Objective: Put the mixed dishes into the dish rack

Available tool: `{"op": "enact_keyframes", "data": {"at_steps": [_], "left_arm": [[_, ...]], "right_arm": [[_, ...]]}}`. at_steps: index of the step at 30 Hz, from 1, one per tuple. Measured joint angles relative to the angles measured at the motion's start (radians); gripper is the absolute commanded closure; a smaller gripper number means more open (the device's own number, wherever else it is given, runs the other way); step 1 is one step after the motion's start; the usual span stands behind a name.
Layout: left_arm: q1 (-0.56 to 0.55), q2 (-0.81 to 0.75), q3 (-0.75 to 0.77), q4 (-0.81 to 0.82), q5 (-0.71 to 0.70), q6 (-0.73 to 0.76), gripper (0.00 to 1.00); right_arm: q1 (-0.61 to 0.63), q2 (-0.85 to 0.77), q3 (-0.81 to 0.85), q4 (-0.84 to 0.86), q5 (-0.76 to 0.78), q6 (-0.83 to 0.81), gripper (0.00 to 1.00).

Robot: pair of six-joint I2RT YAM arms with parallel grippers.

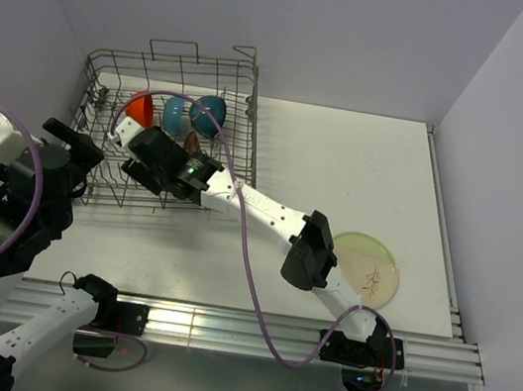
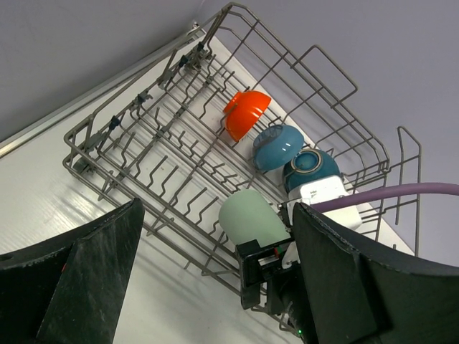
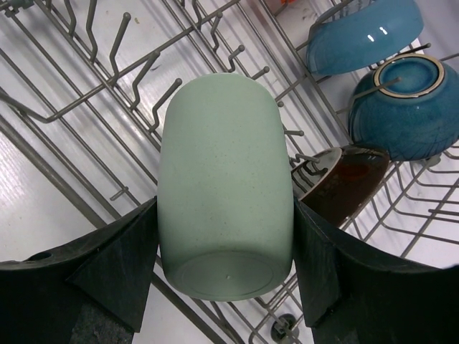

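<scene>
My right gripper [image 3: 224, 247] is shut on the pale green cup [image 3: 224, 193], base towards the camera, over the tines of the grey wire dish rack [image 3: 93, 86]. The cup also shows in the left wrist view [image 2: 251, 218]. In the rack [image 1: 102, 69] stand the orange bowl [image 1: 140, 107], the small blue bowl [image 1: 173, 117], the teal bowl [image 1: 209, 113] and the red floral bowl [image 3: 344, 183] beside the cup. The cream plate [image 1: 367, 269] lies flat on the table at the right. My left gripper [image 2: 215, 287] is open and empty, near the rack's front left corner.
The right arm [image 1: 277, 220] stretches diagonally from its base across the table into the rack. The rack's left end holds only bare tines [image 2: 165, 143]. Walls close in behind and at the right; a raised rail [image 1: 442, 226] runs along the table's right edge.
</scene>
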Motion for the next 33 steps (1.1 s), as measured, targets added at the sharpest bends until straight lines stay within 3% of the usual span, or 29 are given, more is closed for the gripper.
{"op": "enact_keyframes", "data": {"at_steps": [20, 33], "left_arm": [[0.000, -0.008, -0.018, 0.003, 0.015, 0.000, 0.10], [0.000, -0.009, -0.018, 0.003, 0.015, 0.000, 0.10]], "right_arm": [[0.018, -0.024, -0.001, -0.060, 0.010, -0.076, 1.00], [0.008, 0.010, 0.019, -0.038, 0.000, -0.094, 0.60]]}}
